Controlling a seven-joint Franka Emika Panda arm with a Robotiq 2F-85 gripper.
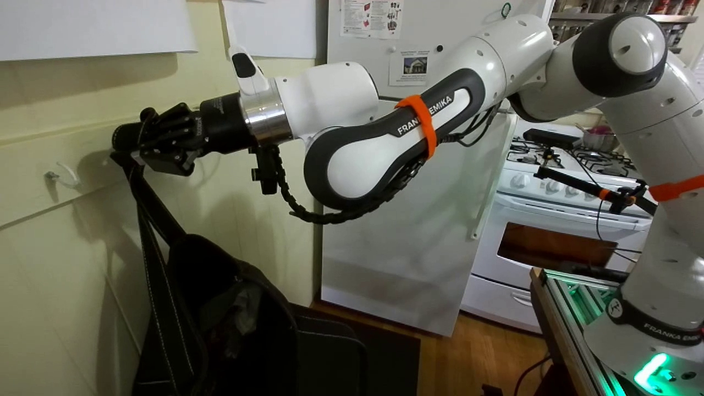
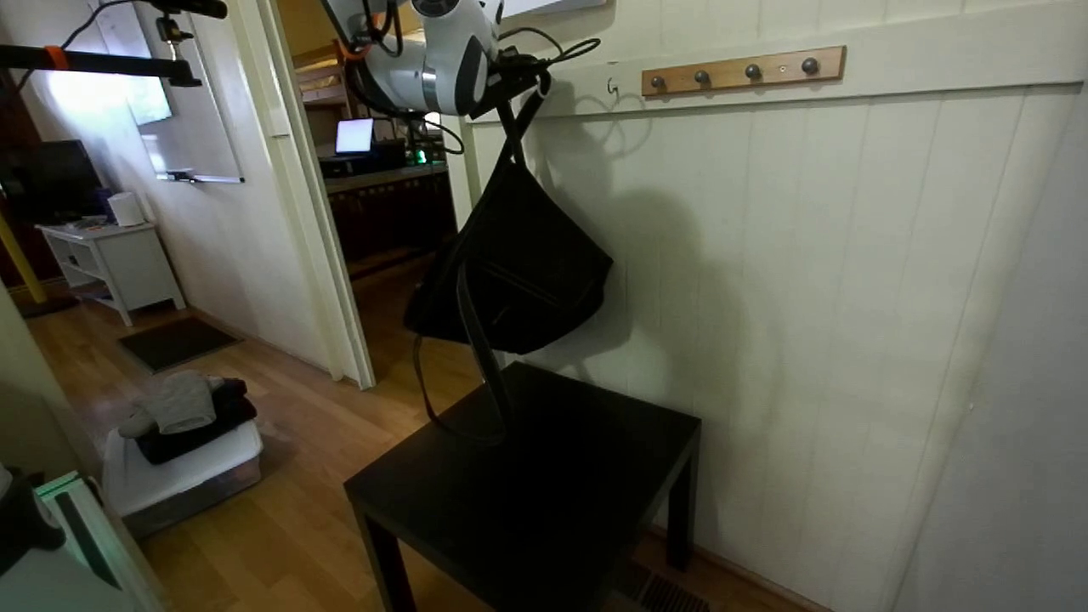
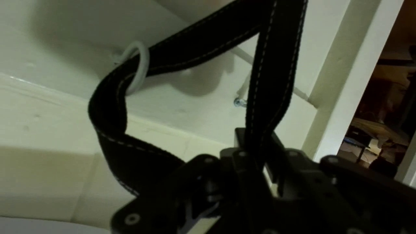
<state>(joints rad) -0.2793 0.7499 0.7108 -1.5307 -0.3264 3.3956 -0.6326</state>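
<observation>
Jaws are clenched on a flat black fabric strap (image 3: 273, 65) with pale stitching, their tips pressed to either side of it in the wrist view. Another stretch of the strap passes through the curve of a white rounded hook (image 3: 145, 61) fixed to a pale painted board (image 3: 182, 110). Below hangs a slouching black fabric bag (image 2: 518, 263), tilted beside a cream panelled wall (image 2: 816, 280) and above a square black surface (image 2: 578, 501) on legs. The bag's mouth gapes in an exterior view, showing greyish contents (image 1: 245, 311) too dark to identify. A loose black lower strap (image 2: 480, 340) dangles under the bag; whether its end touches the surface cannot be told. Mounted higher than the bag, along the wall, is a narrow four-knobbed wooden rack (image 2: 727, 75). A white refrigerator (image 1: 385, 275) and a white gas stove (image 1: 555, 247) stand beyond the white-and-black robot arm (image 1: 363, 192).
</observation>
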